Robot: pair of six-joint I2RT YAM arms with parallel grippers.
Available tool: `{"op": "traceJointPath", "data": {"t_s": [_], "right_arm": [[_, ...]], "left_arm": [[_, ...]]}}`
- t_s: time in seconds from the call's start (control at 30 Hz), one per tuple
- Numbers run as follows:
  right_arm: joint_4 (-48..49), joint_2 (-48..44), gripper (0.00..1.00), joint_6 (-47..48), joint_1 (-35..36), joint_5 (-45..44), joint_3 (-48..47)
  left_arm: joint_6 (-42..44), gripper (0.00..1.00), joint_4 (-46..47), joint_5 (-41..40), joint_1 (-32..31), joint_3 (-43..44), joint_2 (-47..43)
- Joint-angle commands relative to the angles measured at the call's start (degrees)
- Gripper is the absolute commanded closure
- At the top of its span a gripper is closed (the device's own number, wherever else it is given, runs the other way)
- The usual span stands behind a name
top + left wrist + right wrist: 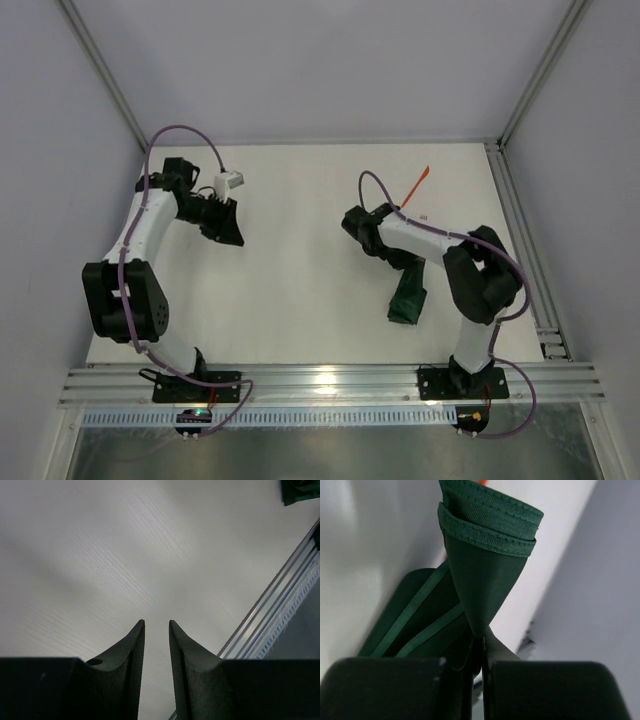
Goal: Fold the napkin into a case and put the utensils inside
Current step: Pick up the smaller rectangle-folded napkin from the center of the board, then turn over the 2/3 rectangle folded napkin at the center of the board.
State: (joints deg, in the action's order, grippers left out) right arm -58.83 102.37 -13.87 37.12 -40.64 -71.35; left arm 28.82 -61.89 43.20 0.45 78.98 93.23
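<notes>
Pinching the case [485, 587], the right gripper [479, 647] had its jaws clamped on the green cloth, which trailed from it toward the worktop's [300, 290] near right edge. One orange utensil [416, 186] lay near the far right corner. Left gripper [156, 630] hung slightly apart, holding nothing, over the far left side.
</notes>
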Motion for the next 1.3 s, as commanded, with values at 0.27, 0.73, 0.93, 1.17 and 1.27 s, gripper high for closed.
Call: {"op": "traceJointPath", "data": {"t_s": [0.27, 0.73, 0.93, 1.17, 1.27], "right_arm": [[-25.19, 22.60, 0.96, -4.25, 5.58, -32.82, -18.36], [-17.90, 39.56, 0.96, 0.78, 23.60, -19.04, -31.39], [-18.34, 44.14, 0.96, -1.51, 28.79, -11.92, -41.23], [-15.53, 44.15, 0.79, -1.25, 31.69, -7.62, -45.27], [-12.37, 42.66, 0.48, -0.55, 32.74, -5.24, -44.58]], "left_arm": [[2.38, 0.72, -2.71, 0.39, 4.91, 1.00, -2.53], [3.35, 0.72, -3.24, 2.33, 7.64, 0.74, -2.62], [3.96, 0.72, -3.86, 2.77, 8.52, 0.82, -2.53], [3.88, 0.72, -3.68, 3.56, 9.13, 0.65, -2.35], [3.79, 0.72, -3.68, 3.30, 9.22, 0.65, -2.09]]}}
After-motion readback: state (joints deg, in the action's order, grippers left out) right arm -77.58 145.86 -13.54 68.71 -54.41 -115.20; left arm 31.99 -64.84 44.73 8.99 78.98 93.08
